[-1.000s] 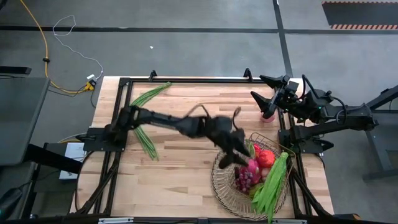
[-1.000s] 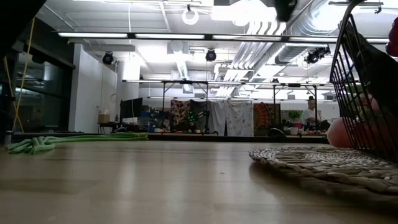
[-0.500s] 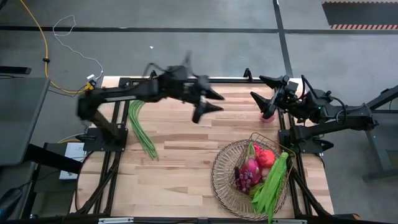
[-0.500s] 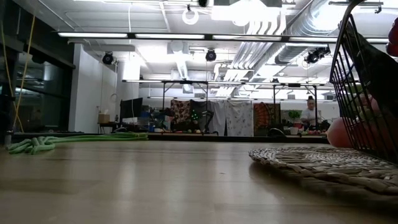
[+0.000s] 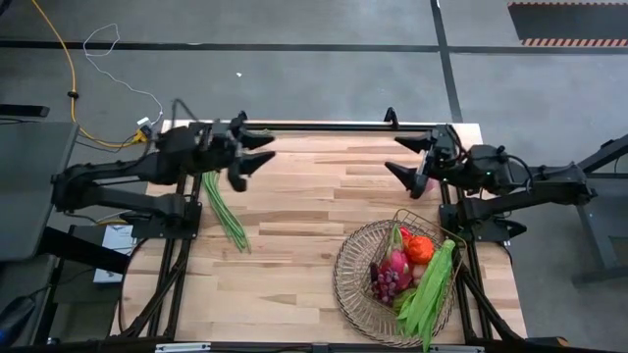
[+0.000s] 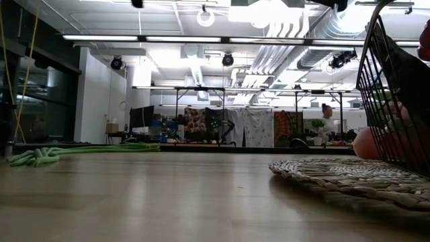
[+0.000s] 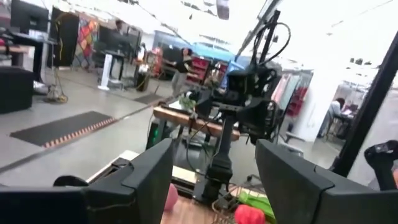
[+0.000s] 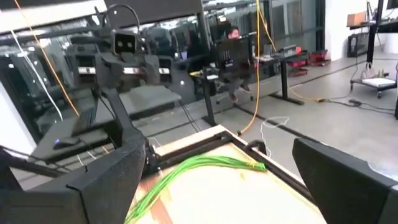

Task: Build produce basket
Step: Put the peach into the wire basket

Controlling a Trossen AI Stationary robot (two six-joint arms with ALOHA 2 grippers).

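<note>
The basket point(image 5: 340, 284) stands at the table's near right. It holds produce: a pink dragon fruit point(image 5: 397, 263), a red-orange piece point(image 5: 420, 249), purple grapes point(image 5: 384, 283), and a green bean bunch point(image 5: 432, 290) lying over its near rim. A second bean bunch point(image 5: 224, 202) lies flat on the table at the far left. My left gripper point(image 5: 265, 149) hangs open and level above the far left of the table, over that bunch's far end, holding nothing. My right gripper point(image 5: 394, 155) hangs open above the far right, facing it.
Black frame rails point(image 5: 324, 126) run along the table's far edge and both sides. A small pink thing point(image 7: 169, 196) sits on the table by the right arm's base. Bare wood point(image 5: 294, 226) lies between the loose beans and the basket. The low view shows the basket's wire wall point(image 6: 396, 101) close on the right.
My left gripper has swung from just above the produce in the basket up and back to the table's far left, tipping from pointing down to level; it carries nothing. The produce in the basket and the loose bean bunch lie as before.
</note>
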